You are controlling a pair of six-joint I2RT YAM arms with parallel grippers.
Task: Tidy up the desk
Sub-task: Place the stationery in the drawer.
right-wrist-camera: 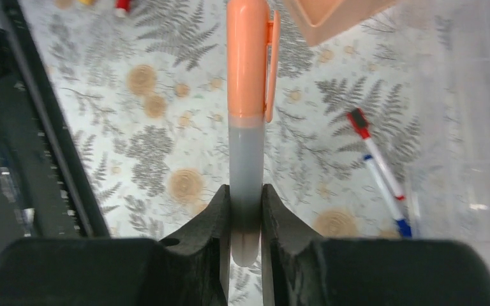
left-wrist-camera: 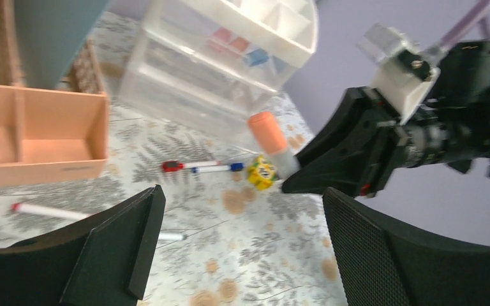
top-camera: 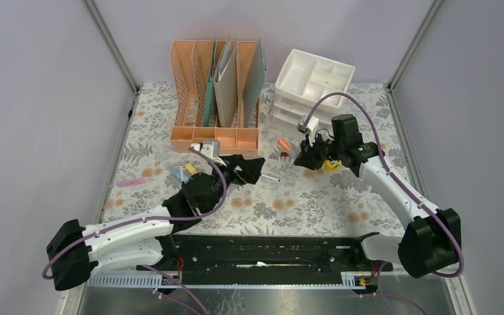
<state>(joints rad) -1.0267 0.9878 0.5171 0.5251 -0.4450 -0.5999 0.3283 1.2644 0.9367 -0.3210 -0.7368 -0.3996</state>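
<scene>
Worktop [top-camera: 302, 203]: a flat, rigid slab under pale fern-print cloth, with the peach file rack [top-camera: 213, 85] standing on its far part. It fills the space between the side walls. It is not a thing to be lifted. The cloth looks soft and may drag or wrinkle under a sliding finger, so items are better picked straight up.

Right pincer [right-wrist-camera: 245, 197]: off the rack's right front corner, above the cloth, pinching an orange-capped marker [right-wrist-camera: 247, 95]. The grip sits low on the grey barrel near its tail end, and the cap points away.
- Marker judged light, stiff, smooth plastic and likely slippery.
- With so much length ahead of the pads it could pivot, so mid-barrel would be the steadier place to hold.

Left pincer [left-wrist-camera: 242, 223]: just in front of the rack's right half, spread wide with nothing between the fingers.

Loose items on the cloth:
- Two thin pens [right-wrist-camera: 383, 172] and a small yellow piece [left-wrist-camera: 261, 172], right of the rack.
- A white pen with a red cap [left-wrist-camera: 44, 210], in front of the rack.
- Pastel bits [top-camera: 131, 182], off the rack's left front.

All small and light – pinch across the narrow width.
</scene>
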